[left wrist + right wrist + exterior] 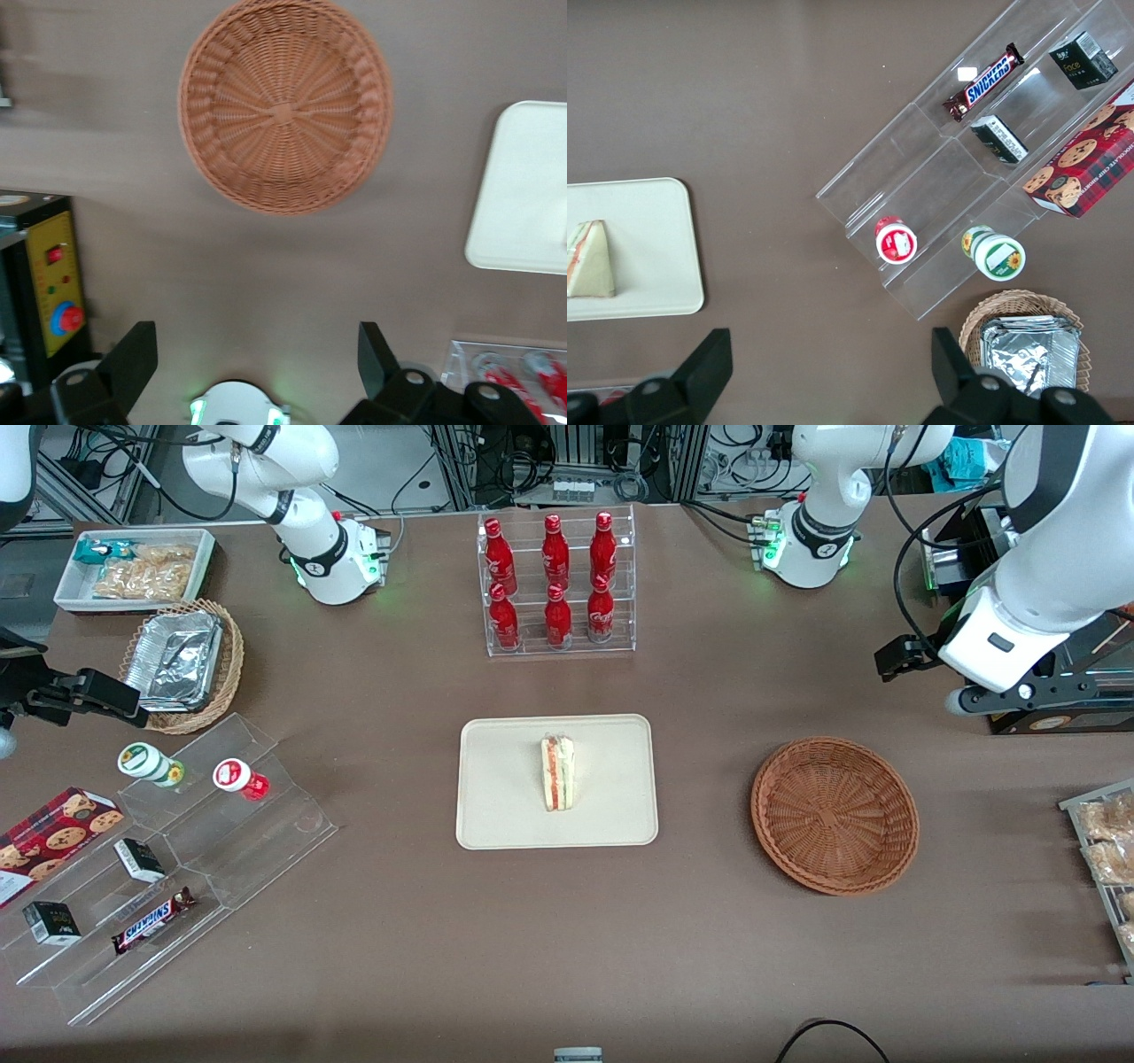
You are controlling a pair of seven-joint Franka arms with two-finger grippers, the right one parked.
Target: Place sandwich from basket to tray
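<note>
The sandwich (558, 773) lies on the cream tray (496, 797) in the middle of the table; it also shows in the right wrist view (591, 259) on the tray (656, 230). The reddish-brown basket (834, 813) is empty and sits beside the tray, toward the working arm's end. My left gripper (899, 657) hangs high above the table, farther from the front camera than the basket. In the left wrist view the gripper (257, 341) is open and empty, with the basket (283, 104) and a part of the tray (523, 195) below.
A clear rack of red bottles (558, 584) stands farther back than the tray. A clear stepped shelf (221, 841) with snacks, a tan basket with foil trays (182, 662) and a white bin (133, 567) lie toward the parked arm's end. A control box (55, 283) stands near the working arm.
</note>
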